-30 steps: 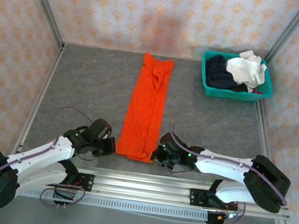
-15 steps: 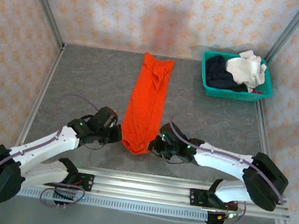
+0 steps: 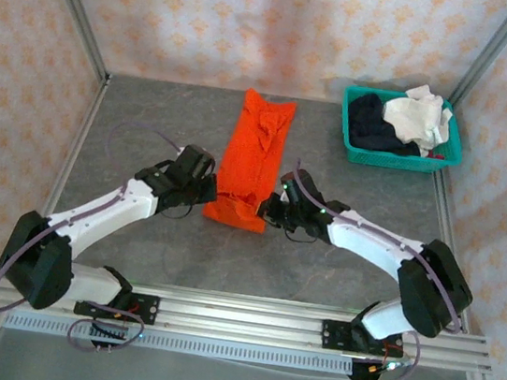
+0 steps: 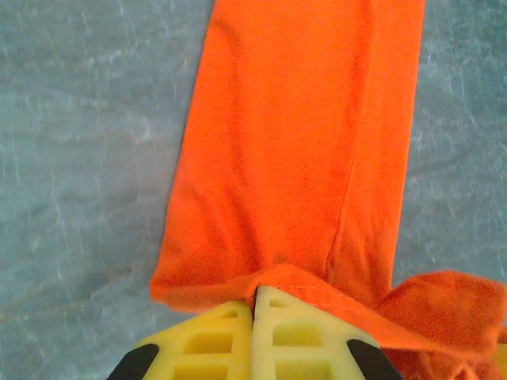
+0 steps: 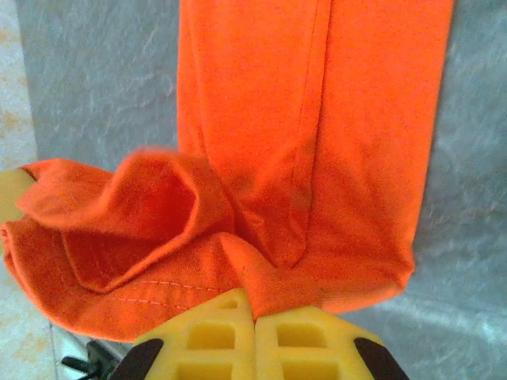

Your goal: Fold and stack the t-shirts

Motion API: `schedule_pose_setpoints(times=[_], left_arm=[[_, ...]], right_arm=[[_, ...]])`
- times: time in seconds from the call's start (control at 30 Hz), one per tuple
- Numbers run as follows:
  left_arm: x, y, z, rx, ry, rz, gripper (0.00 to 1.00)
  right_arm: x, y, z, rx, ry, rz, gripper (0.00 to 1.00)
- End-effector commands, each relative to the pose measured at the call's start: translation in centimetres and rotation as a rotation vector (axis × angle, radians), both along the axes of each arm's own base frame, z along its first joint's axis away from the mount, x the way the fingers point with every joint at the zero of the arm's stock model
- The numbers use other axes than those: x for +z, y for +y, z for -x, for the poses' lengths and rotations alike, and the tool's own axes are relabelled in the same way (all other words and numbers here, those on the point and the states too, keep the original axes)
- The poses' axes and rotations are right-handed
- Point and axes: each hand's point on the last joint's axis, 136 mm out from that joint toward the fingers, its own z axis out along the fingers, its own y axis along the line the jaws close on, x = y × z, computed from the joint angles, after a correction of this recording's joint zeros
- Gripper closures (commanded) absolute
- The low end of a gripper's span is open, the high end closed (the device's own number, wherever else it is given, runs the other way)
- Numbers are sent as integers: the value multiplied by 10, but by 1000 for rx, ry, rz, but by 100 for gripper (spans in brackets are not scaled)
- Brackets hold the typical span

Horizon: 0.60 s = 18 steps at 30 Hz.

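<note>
The orange t-shirt (image 3: 254,157) lies as a long narrow strip down the middle of the grey table, its near end lifted and doubled back over itself. My left gripper (image 3: 209,199) is shut on the near left corner of the hem (image 4: 238,281). My right gripper (image 3: 270,209) is shut on the near right corner (image 5: 269,289), where the cloth bunches in folds. A white t-shirt (image 3: 419,119) and a dark navy t-shirt (image 3: 369,119) sit crumpled in the basket at the back right.
The teal mesh basket (image 3: 400,159) stands against the right frame post. Patterned walls close the back and sides. A metal rail (image 3: 310,326) runs along the near edge behind the arm bases. Bare grey table (image 3: 149,128) lies left of the orange t-shirt.
Both grippers have carried the near end of the orange t-shirt away from the rail toward the back, folding the strip over itself. The visible strip is shorter.
</note>
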Motion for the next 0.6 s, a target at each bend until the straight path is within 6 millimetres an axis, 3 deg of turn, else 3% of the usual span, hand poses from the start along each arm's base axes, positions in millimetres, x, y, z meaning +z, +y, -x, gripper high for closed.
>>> schedule_pose_setpoints(times=[0.0, 0.23, 0.57], left_arm=[[18, 2, -31, -51, -112, -74, 100], [19, -5, -76, -93, -149, -109, 100], [9, -2, -127, -98, -128, -154, 100]], right_arm=[[3, -5, -18, 39, -52, 50, 100], [10, -3, -64, 57, -96, 68, 100], [1, -13, -117, 14, -103, 74, 100]])
